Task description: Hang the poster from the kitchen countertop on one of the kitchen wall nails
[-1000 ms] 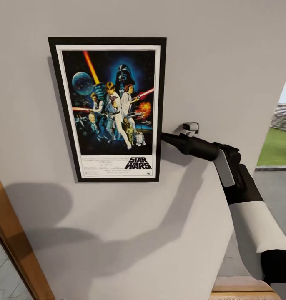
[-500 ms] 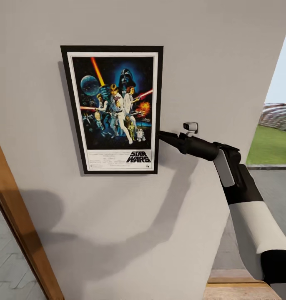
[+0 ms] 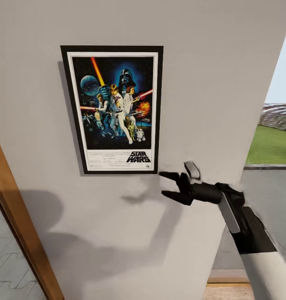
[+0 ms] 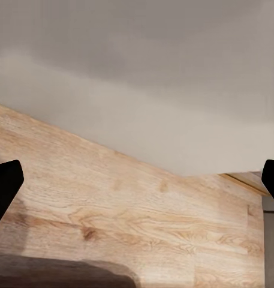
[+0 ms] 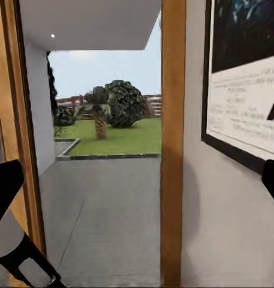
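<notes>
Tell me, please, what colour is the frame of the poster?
Black, with a white inner border; the poster shows best in the head view.

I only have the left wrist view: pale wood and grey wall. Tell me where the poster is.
Observer: The poster sits upright and flat against the grey wall, seen from the head view.
Operator: Report the right gripper.
Observer: The right gripper is just below the poster's lower right corner, with its fingers spread and nothing between them.
Operator: Tell me what lies beside that wall.
Observer: In the right wrist view a wooden door frame stands next to the poster's wall, with a lawn and trees outside beyond it.
</notes>
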